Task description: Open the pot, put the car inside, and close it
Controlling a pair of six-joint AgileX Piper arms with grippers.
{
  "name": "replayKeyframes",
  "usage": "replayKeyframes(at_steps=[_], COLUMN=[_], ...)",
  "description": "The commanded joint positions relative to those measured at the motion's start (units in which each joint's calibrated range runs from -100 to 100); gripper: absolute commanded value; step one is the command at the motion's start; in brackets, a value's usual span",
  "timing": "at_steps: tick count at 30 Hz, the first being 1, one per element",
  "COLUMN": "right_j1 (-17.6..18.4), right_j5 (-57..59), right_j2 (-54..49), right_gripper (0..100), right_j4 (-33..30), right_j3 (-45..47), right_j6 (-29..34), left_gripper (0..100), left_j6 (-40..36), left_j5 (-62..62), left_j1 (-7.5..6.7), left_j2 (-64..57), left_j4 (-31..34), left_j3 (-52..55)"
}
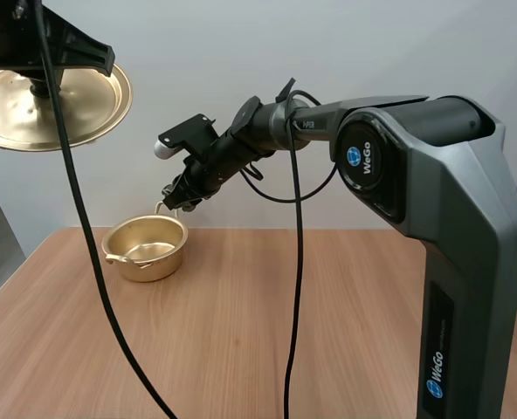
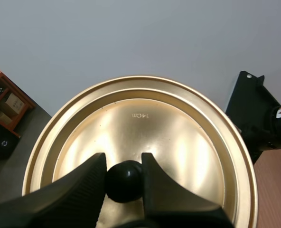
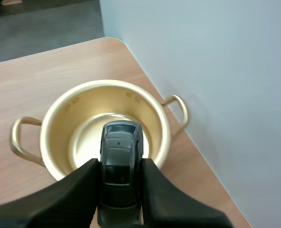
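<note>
A gold pot [image 1: 145, 247] stands open on the wooden table, far left. Its gold lid [image 1: 51, 102] is held high in the air at upper left, my left gripper [image 2: 124, 175] shut on the lid's black knob [image 2: 124, 181]; the lid's outer face [image 2: 140, 137] fills that wrist view. My right gripper [image 1: 178, 194] hovers just above the pot's back rim. It is shut on a small dark grey toy car [image 3: 120, 164], which hangs directly over the pot's empty gold inside [image 3: 86, 137].
The pot has two loop handles [image 3: 18, 140] and stands close to the white wall [image 1: 328, 52] behind the table. The wooden tabletop [image 1: 267, 332] stretches bare in front. My right arm's grey base [image 1: 451, 244] rises at the right.
</note>
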Motion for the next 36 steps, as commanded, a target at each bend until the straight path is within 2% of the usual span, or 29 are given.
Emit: replayKeyframes(at_steps=[1,10,20,25,36], right_j1=[0.52,2.61,4.17,4.26,5.14], right_j5=[1.25,7.61,7.72,7.72,8.57], right_j2=[0.96,7.62,16.25,20.23,24.88], right_gripper=[0,0,0,0,0], right_j4=[0.04,-1.21,-3.05,-6.01,-7.12], right_j3=[-3.0,-11.87,-17.68,-21.67,-27.22], right_j6=[0.9,2.9,4.96,6.89,8.51], left_gripper=[0,0,0,0,0], left_j6=[0.06,0.15,0.15,0.15,0.15], left_j5=[0.06,0.06,0.06,0.06,0.06], left_j1=[0.03,0.03,0.03,0.03,0.03], left_j2=[-0.32,-1.36,-1.36,-1.36,-1.36], left_j4=[0.0,0.0,0.0,0.0,0.0], left_j3=[0.04,0.04,0.04,0.04,0.04])
